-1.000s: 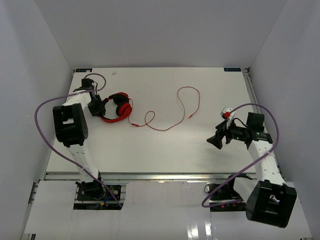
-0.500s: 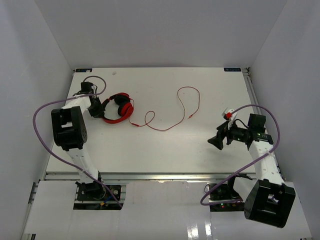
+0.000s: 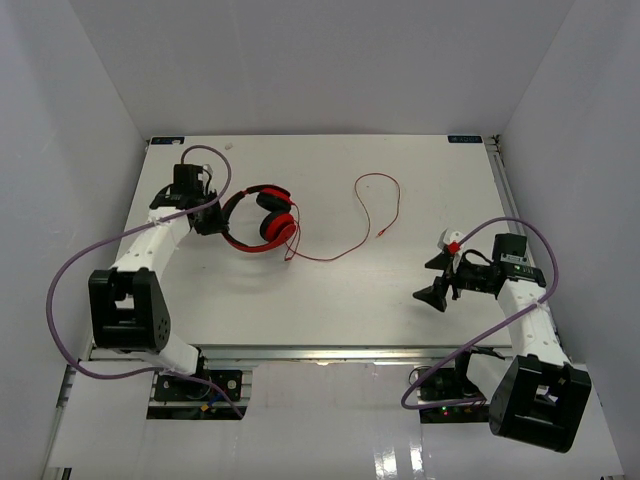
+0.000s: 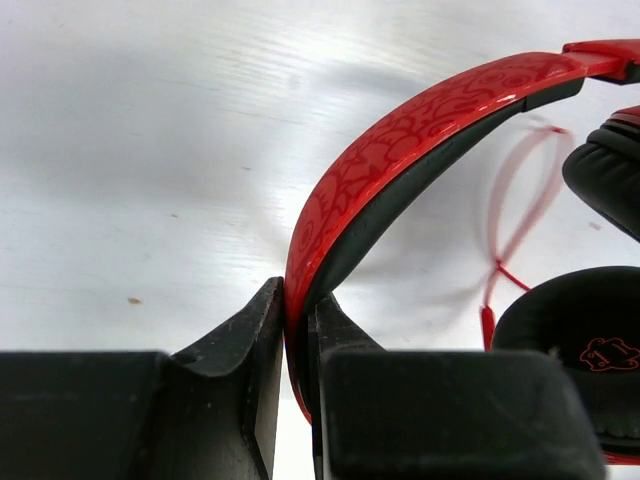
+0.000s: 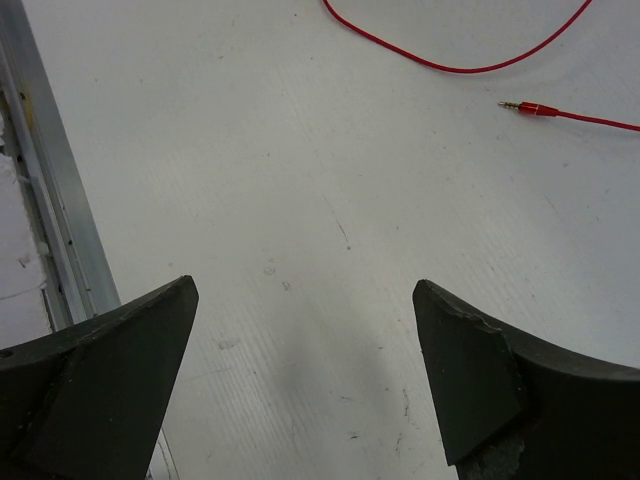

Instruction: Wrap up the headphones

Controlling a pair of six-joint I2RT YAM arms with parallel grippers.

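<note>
This is looking like a robotics lab, a closed test cell; plain white walls (image 3: 320,60) are standing around a white bench (image 3: 330,300); a left arm (image 3: 150,240) and a right arm (image 3: 530,320) are sitting bolted along an aluminium rail (image 3: 320,352) at its near edge; thick purple cables (image 3: 58,285) are looping from them.

The headphones (image 4: 400,135) look glossy red plastic, the table (image 5: 300,200) matt white, perhaps laminate

My right claw (image 5: 305,290) is spread wide above the white counter (image 5: 250,150). Well beyond the claw lies the red cord (image 5: 450,70), its plug (image 5: 522,105) up past the right-hand finger. A metal rail (image 5: 45,200) runs left of the claw.
</note>
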